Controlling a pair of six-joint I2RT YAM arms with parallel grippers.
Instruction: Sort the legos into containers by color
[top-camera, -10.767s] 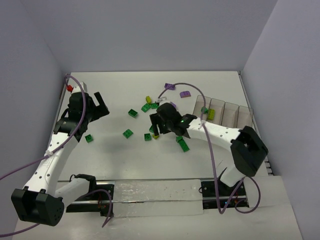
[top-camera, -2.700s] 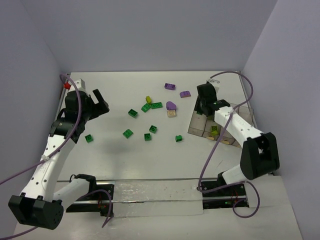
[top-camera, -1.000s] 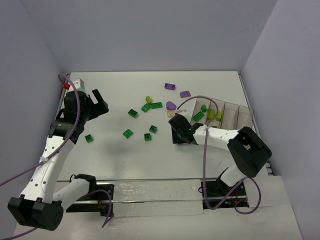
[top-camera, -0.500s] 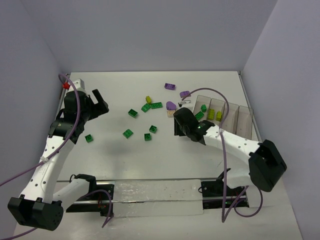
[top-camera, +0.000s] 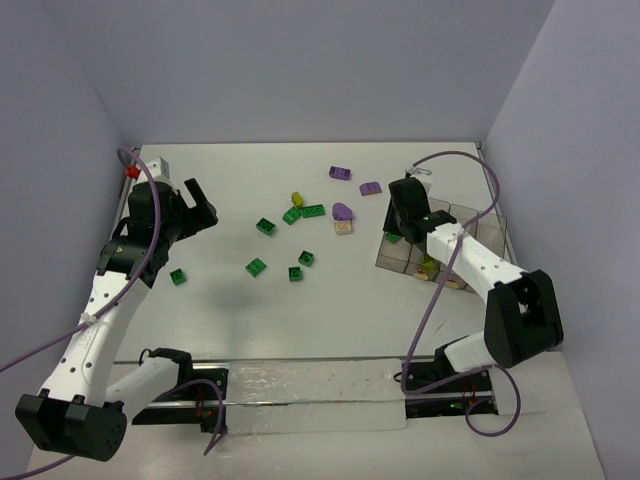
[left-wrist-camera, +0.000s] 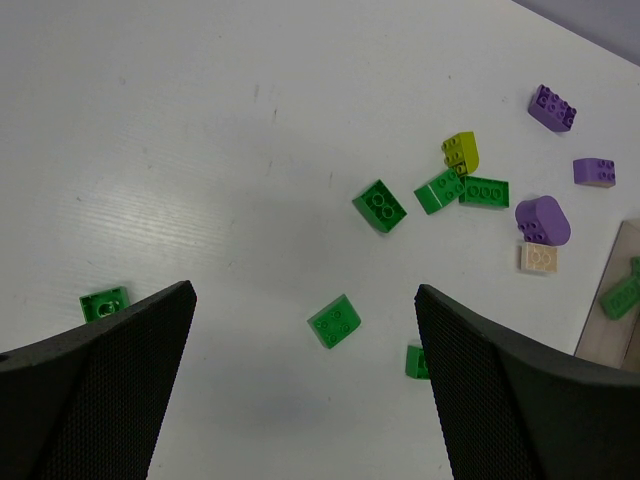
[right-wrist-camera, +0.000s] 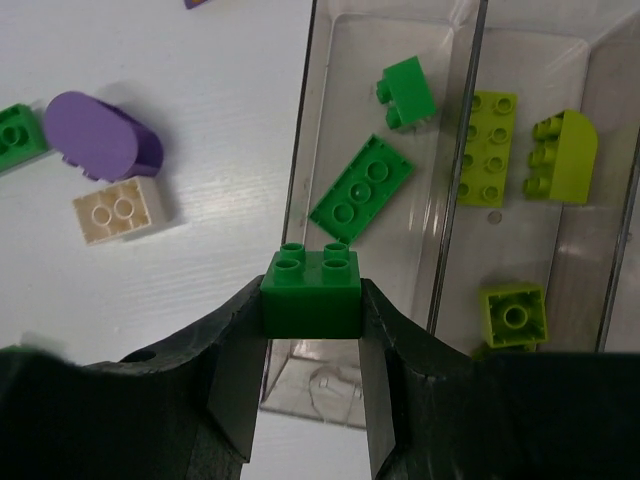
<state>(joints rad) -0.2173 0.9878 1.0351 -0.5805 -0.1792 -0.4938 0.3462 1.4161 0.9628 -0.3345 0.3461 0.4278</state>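
Two green legos (right-wrist-camera: 362, 188) lie in the containers' (right-wrist-camera: 300, 130) leftmost bin. The right gripper (right-wrist-camera: 310, 330) clamps a third green brick (right-wrist-camera: 310, 293) over that bin's outer wall. The left gripper (left-wrist-camera: 303, 330) is spread apart.

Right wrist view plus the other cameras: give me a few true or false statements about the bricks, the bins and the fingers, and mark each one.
1. The right fingers grip a green brick. True.
2. The end bin nearest the loose bricks holds purple bricks. False: it holds a small green brick and a flat green brick.
3. The tan brick lies on the table beside a purple brick. True.
4. The left fingers hold a brick. False: they are open with nothing between them.
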